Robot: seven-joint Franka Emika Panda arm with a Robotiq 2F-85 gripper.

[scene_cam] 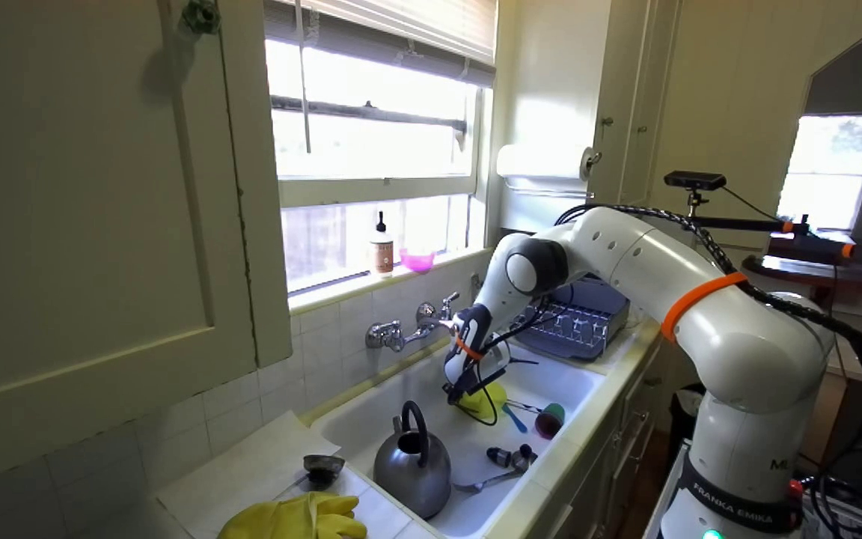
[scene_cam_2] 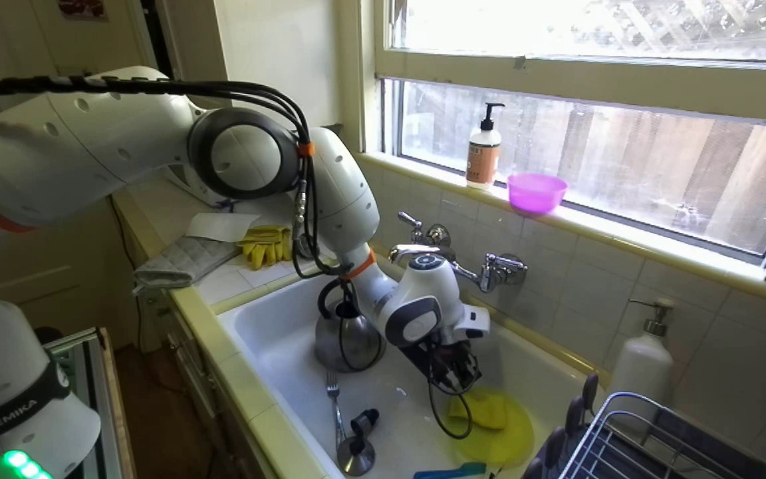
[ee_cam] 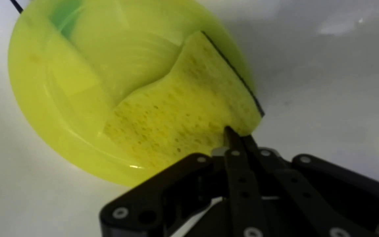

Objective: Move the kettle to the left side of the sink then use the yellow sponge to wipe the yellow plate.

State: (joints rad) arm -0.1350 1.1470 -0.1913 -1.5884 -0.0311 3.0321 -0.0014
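The grey metal kettle [scene_cam: 412, 471] stands upright in the white sink, at the end by the yellow gloves; an exterior view also shows the kettle [scene_cam_2: 348, 340]. The yellow-green plate [scene_cam_2: 516, 436] lies on the sink floor toward the dish-rack end; it also shows in the wrist view [ee_cam: 133, 52]. The yellow sponge [ee_cam: 183, 112], dark on its underside, lies bent over the plate; an exterior view shows the sponge [scene_cam_2: 483, 410] too. My gripper [ee_cam: 240, 136] is shut on the sponge's near edge at the plate's rim. In an exterior view the arm and cables partly hide the fingertips.
A fork [scene_cam_2: 334, 396], a dark stopper [scene_cam_2: 364, 422], a metal strainer [scene_cam_2: 356, 456], a blue utensil [scene_cam_2: 451, 471] and a cup [scene_cam: 550, 421] lie in the sink. The faucet [scene_cam_2: 416, 250] juts out near the wrist. A dish rack [scene_cam: 573, 322] and yellow gloves [scene_cam: 289, 516] flank the sink.
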